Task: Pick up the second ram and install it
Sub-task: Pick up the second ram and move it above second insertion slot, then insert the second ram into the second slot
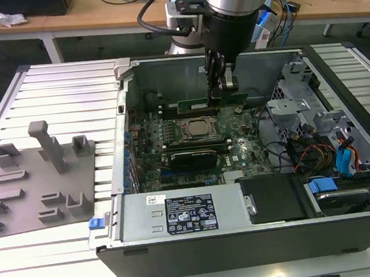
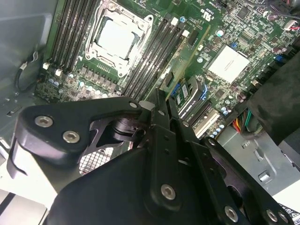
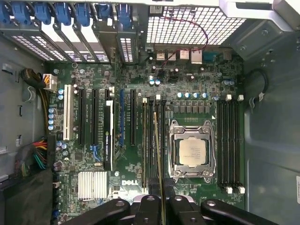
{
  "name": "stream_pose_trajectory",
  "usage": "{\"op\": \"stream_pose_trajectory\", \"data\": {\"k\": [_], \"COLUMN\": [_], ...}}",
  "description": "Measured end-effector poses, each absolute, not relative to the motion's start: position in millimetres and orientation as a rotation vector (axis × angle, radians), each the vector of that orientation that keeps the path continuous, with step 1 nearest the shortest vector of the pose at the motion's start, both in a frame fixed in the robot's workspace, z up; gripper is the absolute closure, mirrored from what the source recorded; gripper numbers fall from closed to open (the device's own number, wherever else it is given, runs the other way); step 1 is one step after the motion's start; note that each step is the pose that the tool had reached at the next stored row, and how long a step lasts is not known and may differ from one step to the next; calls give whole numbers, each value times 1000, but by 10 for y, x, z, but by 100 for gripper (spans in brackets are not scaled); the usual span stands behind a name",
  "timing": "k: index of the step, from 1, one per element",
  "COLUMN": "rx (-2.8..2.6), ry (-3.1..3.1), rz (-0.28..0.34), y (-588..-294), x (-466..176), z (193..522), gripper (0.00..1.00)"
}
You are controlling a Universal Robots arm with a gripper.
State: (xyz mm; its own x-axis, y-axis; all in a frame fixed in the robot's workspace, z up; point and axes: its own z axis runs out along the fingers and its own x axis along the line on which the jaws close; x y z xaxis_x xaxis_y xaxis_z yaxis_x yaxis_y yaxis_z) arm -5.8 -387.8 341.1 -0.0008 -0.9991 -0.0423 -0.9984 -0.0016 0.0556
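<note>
Metal case (image 1: 349,234), thin green ram (image 1: 211,103).

2 ram sticks (image 1: 211,102), 1 cpu socket (image 1: 197,129), 1 grey fixture plate (image 1: 40,183), 1 pc case (image 1: 245,237).

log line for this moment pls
gripper: shut on second ram | location: inside open computer case, above motherboard slots beside processor socket | ram: edge-on, not yet seated

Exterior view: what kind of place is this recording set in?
Likely a robotics lab or workshop: an open computer case lies on a slatted metal table, with cluttered wooden benches behind and a grey fixture plate alongside.
</note>
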Motion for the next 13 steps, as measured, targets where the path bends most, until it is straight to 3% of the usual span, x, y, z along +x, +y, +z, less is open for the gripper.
{"op": "stream_pose_trajectory", "data": {"k": [7,13], "rx": [2139,2130], "ry": [-2289,-2325], "rz": [-109,-147], "y": [-3878,-3880], "x": [-58,-67], "z": [3408,3403], "gripper": [86,86]}}
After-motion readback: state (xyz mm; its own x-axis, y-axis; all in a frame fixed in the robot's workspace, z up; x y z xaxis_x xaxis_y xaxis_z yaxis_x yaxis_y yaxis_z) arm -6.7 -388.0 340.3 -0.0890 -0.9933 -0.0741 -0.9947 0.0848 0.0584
